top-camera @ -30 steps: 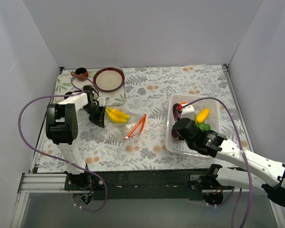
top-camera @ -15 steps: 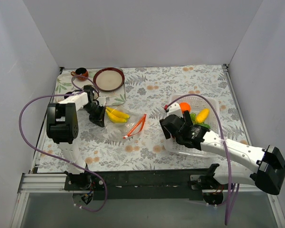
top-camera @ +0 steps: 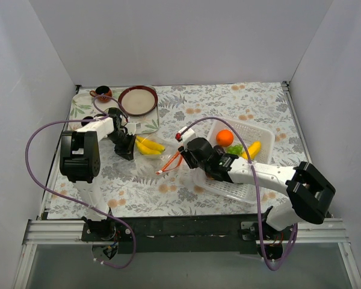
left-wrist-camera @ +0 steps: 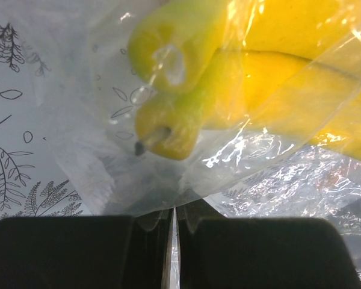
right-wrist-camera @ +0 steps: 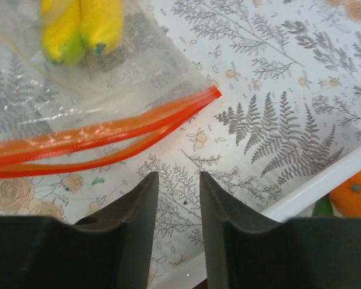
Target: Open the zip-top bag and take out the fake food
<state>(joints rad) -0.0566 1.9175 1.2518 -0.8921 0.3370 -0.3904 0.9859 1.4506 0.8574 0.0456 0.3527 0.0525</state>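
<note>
The zip-top bag (top-camera: 157,153) lies on the floral table with its orange-red zip strip (top-camera: 171,161) facing right. Yellow bananas (top-camera: 148,146) are inside it. My left gripper (top-camera: 126,149) is shut on the bag's closed end; the left wrist view shows the clear film (left-wrist-camera: 168,180) pinched between the jaws and the bananas (left-wrist-camera: 240,78) just ahead. My right gripper (top-camera: 184,155) is open and empty, hovering beside the zip strip (right-wrist-camera: 108,135), with the bananas (right-wrist-camera: 81,24) beyond it. An orange (top-camera: 224,138), a green piece (top-camera: 234,149) and a yellow piece (top-camera: 253,149) lie in the basket.
The white perforated basket (top-camera: 228,188) sits right of the bag, with its rim (right-wrist-camera: 325,180) and the orange (right-wrist-camera: 355,192) close to my right fingers. A tray (top-camera: 78,108) at the back left holds a bowl (top-camera: 138,100) and a small cup (top-camera: 102,93).
My right gripper has left the basket and swung left to the bag's zip strip. The orange now lies uncovered in the basket. The left arm has not moved.
</note>
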